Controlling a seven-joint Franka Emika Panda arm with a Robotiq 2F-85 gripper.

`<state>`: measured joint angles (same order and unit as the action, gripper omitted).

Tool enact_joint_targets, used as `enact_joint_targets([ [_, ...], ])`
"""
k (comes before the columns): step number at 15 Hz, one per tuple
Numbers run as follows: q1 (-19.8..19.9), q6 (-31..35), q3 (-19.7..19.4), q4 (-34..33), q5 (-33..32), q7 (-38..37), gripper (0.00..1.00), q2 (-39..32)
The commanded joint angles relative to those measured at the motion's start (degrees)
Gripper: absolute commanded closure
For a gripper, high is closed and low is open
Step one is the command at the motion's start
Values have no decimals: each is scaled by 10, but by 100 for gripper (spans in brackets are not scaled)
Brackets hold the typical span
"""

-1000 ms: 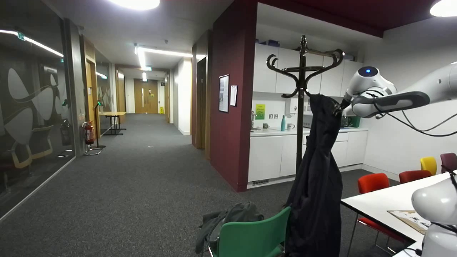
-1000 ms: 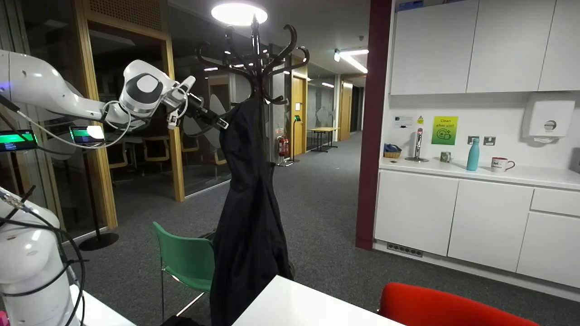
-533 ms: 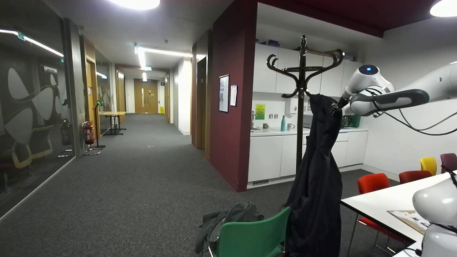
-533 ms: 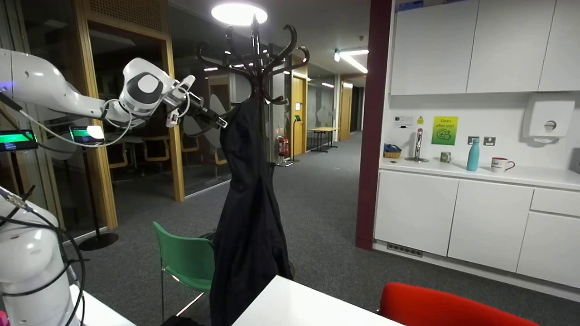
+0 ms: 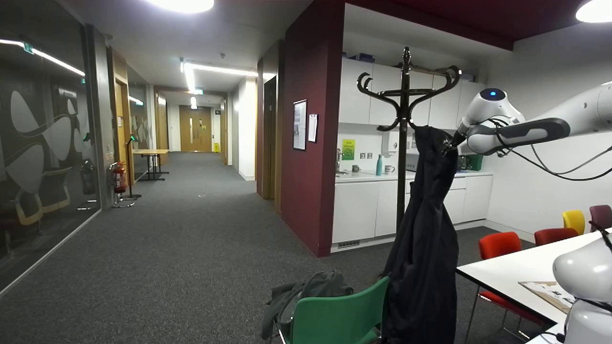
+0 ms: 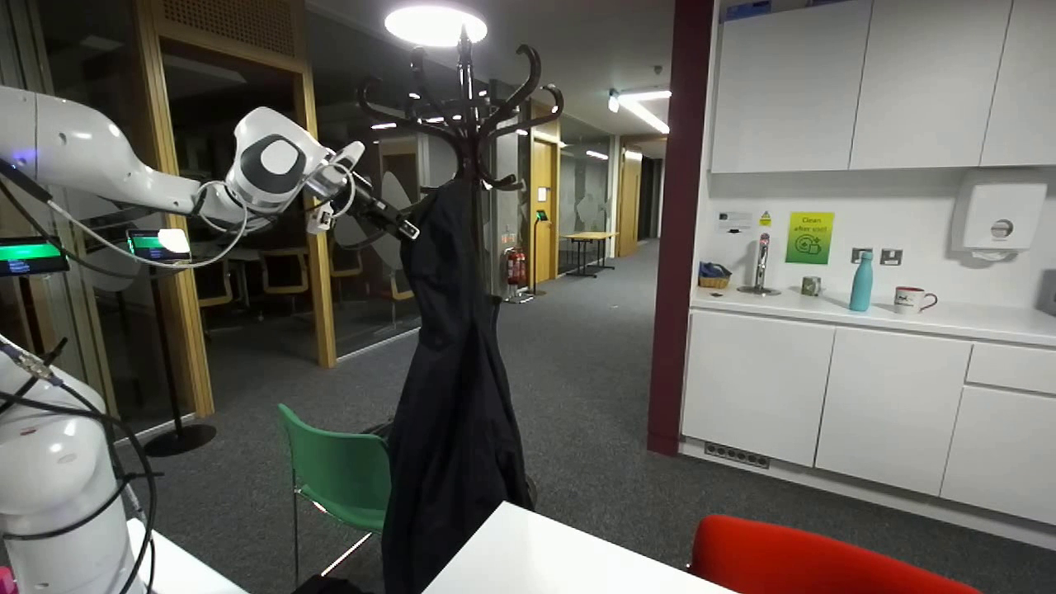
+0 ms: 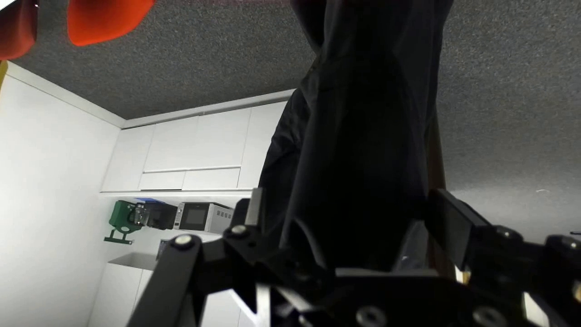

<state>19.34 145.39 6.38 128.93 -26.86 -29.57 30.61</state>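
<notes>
Spread fingers (image 7: 458, 227) flank a dark coat (image 6: 454, 396) on a coat stand (image 5: 404, 102).
In the wrist view one finger stands on either side of the coat at lower centre; whether they touch the cloth cannot be told. In an exterior view the coat hangs left of centre, its lower right edge hidden behind a corner of the white bench (image 6: 544, 561); a green chair (image 6: 338, 462) stands just beside its left edge, a red chair (image 6: 792, 553) at lower right. Grey carpet (image 6: 594, 388) spans the gap between coat and white cupboards (image 6: 759, 379) at the frame's right.
</notes>
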Motion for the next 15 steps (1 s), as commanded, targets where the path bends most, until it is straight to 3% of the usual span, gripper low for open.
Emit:
enact_joint_targets([
  [1, -7, 12, -10, -18, 12, 28, 36, -17],
  [9, -6, 5, -9, -22, 9, 39, 97, -17],
  [15, -11, -5, 0, -53, 6, 44, 100, -8],
])
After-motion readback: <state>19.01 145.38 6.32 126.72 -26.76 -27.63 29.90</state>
